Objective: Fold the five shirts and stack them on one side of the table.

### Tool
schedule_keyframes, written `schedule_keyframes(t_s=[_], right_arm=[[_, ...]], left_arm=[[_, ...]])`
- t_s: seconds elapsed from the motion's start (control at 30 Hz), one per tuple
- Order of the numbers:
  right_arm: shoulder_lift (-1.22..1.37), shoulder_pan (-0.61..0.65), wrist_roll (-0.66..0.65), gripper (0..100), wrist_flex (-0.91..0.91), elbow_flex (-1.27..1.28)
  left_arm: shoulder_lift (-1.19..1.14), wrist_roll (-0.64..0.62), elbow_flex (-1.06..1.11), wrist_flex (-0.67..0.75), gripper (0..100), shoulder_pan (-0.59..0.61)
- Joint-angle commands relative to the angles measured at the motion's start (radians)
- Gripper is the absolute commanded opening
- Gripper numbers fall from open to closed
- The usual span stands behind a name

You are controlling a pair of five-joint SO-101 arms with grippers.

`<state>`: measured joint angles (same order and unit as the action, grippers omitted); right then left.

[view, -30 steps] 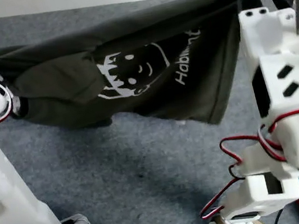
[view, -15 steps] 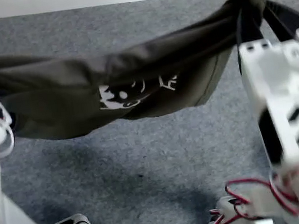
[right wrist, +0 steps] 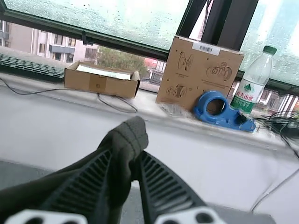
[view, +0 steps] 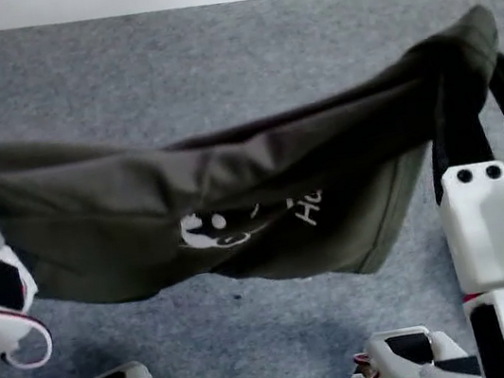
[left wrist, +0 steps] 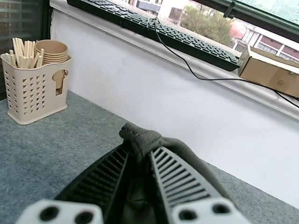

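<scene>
— Where's the shirt?
— I've got the dark olive shirt (view: 140,207) slung sideways over the grey table (view: 213,61), long axis running arm to arm. My left gripper (left wrist: 140,150) is clenched on one bunched end, and the right gripper (right wrist: 134,156) on the other.
— Any print?
— A white cartoon face (view: 206,232). The lettering is creased and I can't read it.

Pinched at one end of shirt (view: 233,192) by left gripper (left wrist: 140,150), at the other by right gripper (right wrist: 130,151); slung between them over table (view: 211,52). Ahead of left gripper, basket (left wrist: 32,91) on table; ahead of right gripper, bottle (right wrist: 254,77) on sill (right wrist: 187,122)
</scene>
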<state>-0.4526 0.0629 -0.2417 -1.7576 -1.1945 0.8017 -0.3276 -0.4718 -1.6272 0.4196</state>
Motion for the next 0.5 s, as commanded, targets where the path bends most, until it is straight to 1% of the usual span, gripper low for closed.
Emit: schedule_keyframes(t_s=[0.0,0.13,0.27,0.37,0.47], right_arm=[[-0.013,0.005,0.009,0.6,-0.004,0.196],[-0.012,0.008,0.009,0.6,0.008,0.361],[0.005,0.008,0.009,0.6,0.101,0.515],[0.033,0.01,0.009,0.6,0.216,0.674],[0.064,0.012,0.009,0.6,0.397,0.862]], left_arm=[[-0.077,-0.002,0.096,0.014,1,-0.005],[-0.136,-0.002,0.24,0.1,1,-0.002],[-0.173,-0.002,0.404,0.244,1,-0.005],[-0.193,-0.002,0.553,0.399,1,-0.002],[-0.217,-0.002,0.702,0.583,1,-0.002]])
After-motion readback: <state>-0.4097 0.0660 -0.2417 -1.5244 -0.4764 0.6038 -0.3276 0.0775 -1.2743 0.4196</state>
